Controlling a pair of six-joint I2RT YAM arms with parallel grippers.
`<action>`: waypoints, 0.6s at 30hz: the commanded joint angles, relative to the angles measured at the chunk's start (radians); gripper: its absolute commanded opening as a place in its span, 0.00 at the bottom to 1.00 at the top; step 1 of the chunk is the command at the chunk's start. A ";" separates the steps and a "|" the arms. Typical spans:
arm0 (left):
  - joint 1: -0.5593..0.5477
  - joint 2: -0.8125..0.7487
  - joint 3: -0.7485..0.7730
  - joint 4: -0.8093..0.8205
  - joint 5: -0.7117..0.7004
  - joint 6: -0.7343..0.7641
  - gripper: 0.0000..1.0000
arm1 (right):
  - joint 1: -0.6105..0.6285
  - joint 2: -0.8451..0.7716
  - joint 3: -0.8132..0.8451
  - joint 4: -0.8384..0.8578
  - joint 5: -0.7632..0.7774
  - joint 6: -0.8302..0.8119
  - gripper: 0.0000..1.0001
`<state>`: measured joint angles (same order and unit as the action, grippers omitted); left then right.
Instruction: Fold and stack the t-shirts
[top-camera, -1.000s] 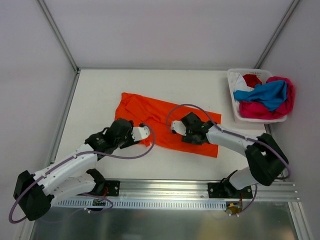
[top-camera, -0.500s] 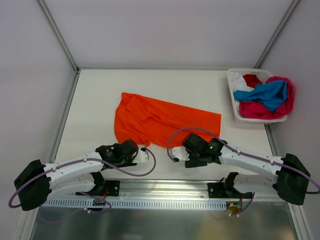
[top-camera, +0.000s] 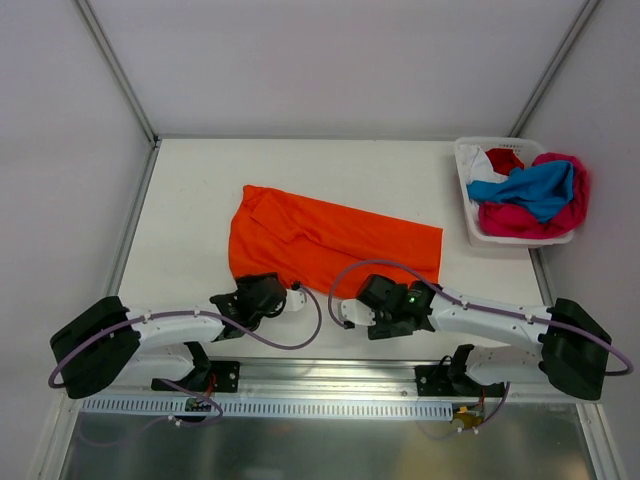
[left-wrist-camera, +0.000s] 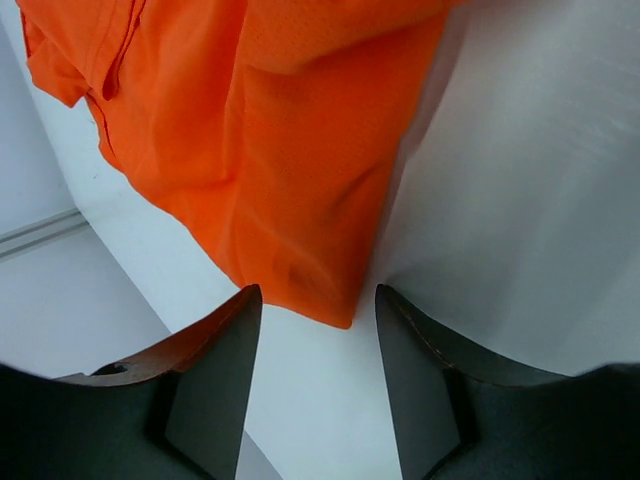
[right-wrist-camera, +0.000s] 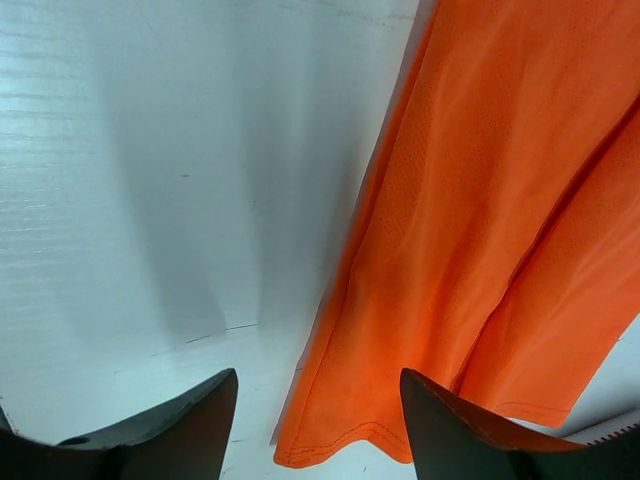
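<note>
My left jaws and right jaws gape empty; I slide each low along the counter (top-camera: 200, 180), not yet pinching the orange t-shirt (top-camera: 330, 240) at its near hem.

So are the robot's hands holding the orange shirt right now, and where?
No, nothing is held. The left gripper and right gripper are both open by the near edge of the orange t-shirt.

open table (top-camera: 330, 165) beyond orange shirt (top-camera: 330, 240), basket (top-camera: 464, 200) right
</note>
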<state>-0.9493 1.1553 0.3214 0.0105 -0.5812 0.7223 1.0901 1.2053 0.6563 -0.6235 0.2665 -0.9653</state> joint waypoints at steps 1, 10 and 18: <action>-0.003 0.073 -0.021 0.086 0.003 -0.001 0.50 | 0.010 0.025 0.006 0.015 0.039 0.031 0.70; 0.000 0.173 -0.033 0.153 -0.042 0.023 0.00 | 0.007 0.048 -0.015 0.059 0.080 0.039 0.69; 0.030 0.074 -0.004 0.236 -0.111 0.115 0.00 | 0.008 0.043 -0.020 0.068 0.086 0.056 0.70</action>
<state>-0.9394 1.3052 0.3073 0.1967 -0.6613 0.7914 1.0912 1.2514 0.6399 -0.5648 0.3328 -0.9344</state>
